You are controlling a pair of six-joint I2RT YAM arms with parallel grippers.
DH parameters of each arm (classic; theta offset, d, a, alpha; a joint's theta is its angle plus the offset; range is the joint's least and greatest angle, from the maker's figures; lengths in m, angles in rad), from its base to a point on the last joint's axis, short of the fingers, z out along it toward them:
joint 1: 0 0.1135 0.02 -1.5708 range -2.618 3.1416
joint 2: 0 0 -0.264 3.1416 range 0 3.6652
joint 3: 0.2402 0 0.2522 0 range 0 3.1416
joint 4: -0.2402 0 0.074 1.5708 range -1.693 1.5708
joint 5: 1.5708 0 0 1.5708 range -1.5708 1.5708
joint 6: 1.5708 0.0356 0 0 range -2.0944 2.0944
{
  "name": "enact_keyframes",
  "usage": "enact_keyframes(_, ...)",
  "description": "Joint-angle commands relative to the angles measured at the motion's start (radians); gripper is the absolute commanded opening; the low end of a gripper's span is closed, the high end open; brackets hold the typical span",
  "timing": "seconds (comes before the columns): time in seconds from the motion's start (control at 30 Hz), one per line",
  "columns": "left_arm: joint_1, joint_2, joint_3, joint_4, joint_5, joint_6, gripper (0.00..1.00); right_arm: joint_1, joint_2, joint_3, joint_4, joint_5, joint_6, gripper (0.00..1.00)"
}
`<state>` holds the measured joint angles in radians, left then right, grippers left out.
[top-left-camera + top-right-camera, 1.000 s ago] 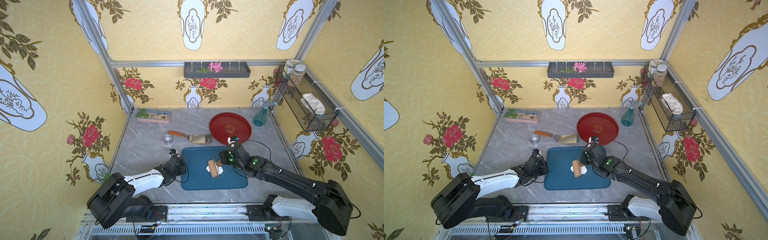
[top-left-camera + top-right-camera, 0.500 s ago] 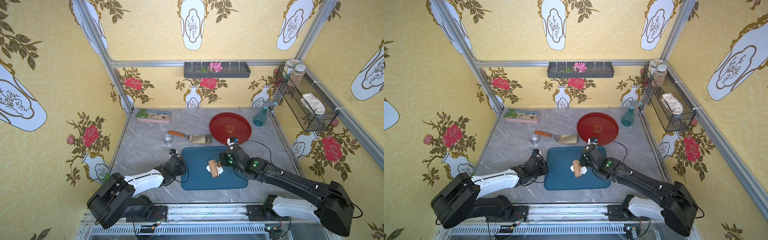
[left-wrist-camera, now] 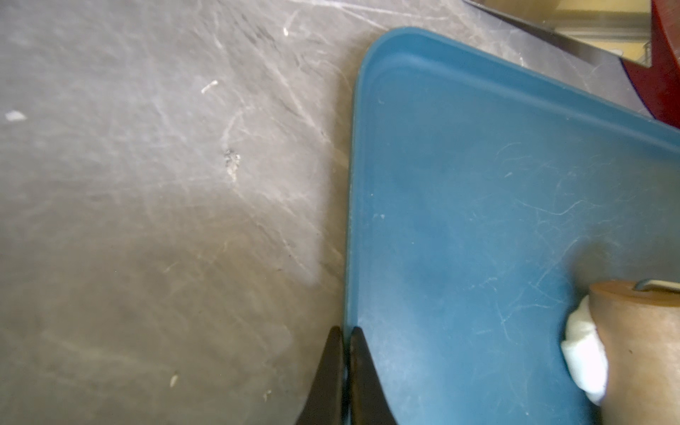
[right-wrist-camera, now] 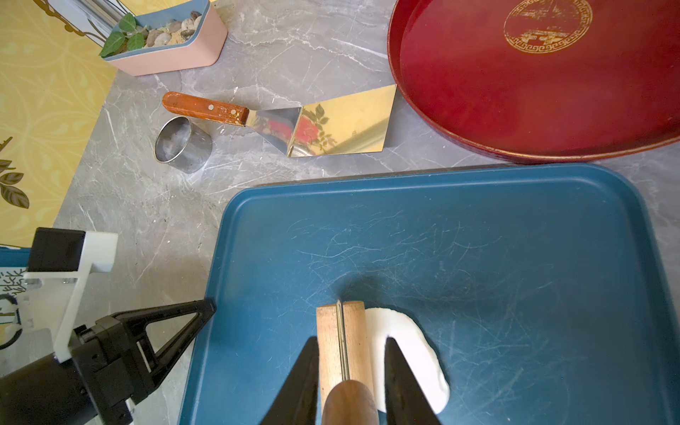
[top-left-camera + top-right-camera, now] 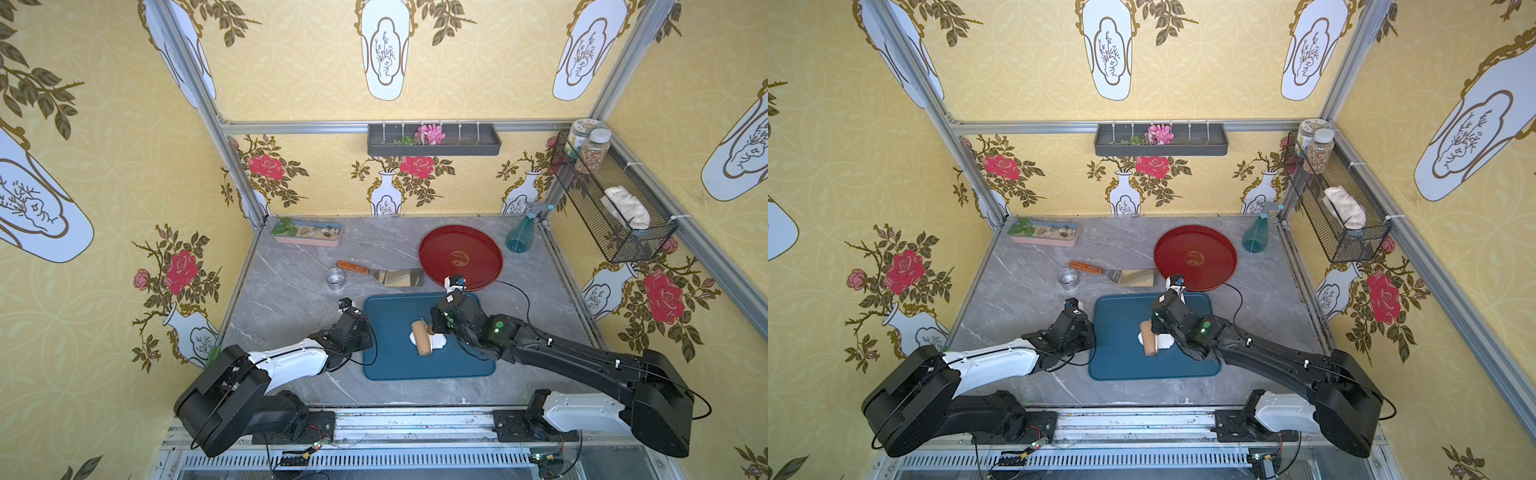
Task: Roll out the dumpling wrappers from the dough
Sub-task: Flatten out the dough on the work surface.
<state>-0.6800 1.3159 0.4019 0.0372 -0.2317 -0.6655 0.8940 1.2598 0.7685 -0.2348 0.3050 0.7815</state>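
Note:
A wooden roller (image 5: pixel 422 340) (image 5: pixel 1149 338) (image 4: pixel 327 331) lies on a flattened patch of white dough (image 5: pixel 440 341) (image 5: pixel 1165 341) (image 4: pixel 404 342) in the middle of the blue tray (image 5: pixel 386 316) (image 5: pixel 1121 365) (image 4: pixel 478 239). My right gripper (image 5: pixel 432 330) (image 5: pixel 1154 328) (image 4: pixel 352 338) is shut on the roller's dark handle. My left gripper (image 5: pixel 367 332) (image 5: pixel 1094 332) (image 3: pixel 343 329) is shut on the tray's left rim (image 3: pixel 349 220), one finger on each side of it. No dumpling wrappers are in view.
Behind the tray lie a small steel ring cup (image 5: pixel 335 277), a wood-handled metal scraper (image 5: pixel 386 275) and a round red tray (image 5: pixel 460 257). A spray bottle (image 5: pixel 519 237) and a pink planter (image 5: pixel 306 232) stand by the back wall.
My right gripper has pushed the roller slightly to the left over the dough. My left arm has not moved.

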Motion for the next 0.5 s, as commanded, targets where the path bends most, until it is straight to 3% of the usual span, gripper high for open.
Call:
enact_keyframes(0.0, 0.000, 0.007, -0.005, -0.028, 0.017, -0.011, 0.00, 0.016, 0.025, 0.001, -0.072, -0.055, 0.012, 0.00)
enact_keyframes(0.33, 0.000, 0.007, -0.004, -0.028, 0.017, -0.011, 0.00, 0.046, 0.063, 0.033, -0.062, -0.046, 0.031, 0.00)
enact_keyframes(0.47, 0.000, 0.004, -0.004, -0.030, 0.012, -0.012, 0.00, 0.002, 0.032, 0.017, -0.107, -0.039, 0.041, 0.00)
